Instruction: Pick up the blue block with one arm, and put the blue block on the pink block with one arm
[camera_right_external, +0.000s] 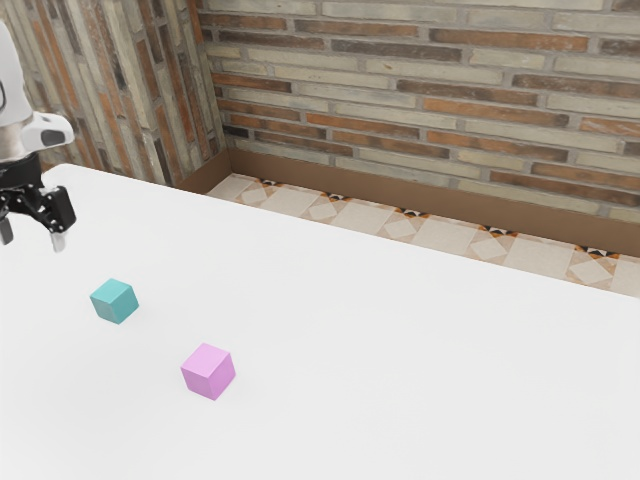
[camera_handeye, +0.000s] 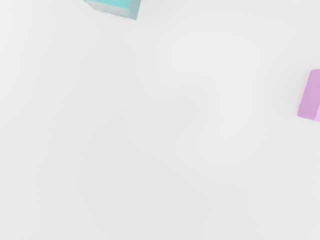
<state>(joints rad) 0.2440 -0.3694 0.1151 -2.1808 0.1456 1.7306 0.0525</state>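
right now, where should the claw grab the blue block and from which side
Come straight down from above and close on two opposite side faces of the blue block. It is a cube lying flat on the table, apart from the pink block, with room on every side. The open claw hangs toward the exterior view's left.

In the exterior view the arm (camera_right_external: 40, 130) is cut off by the picture's left edge. Only its last link and the gripper (camera_right_external: 32, 238) show, with one finger right at that edge. In the wrist view the blue block (camera_handeye: 114, 6) and the pink block (camera_handeye: 311, 97) are each cropped by an edge, so only part of each shows.
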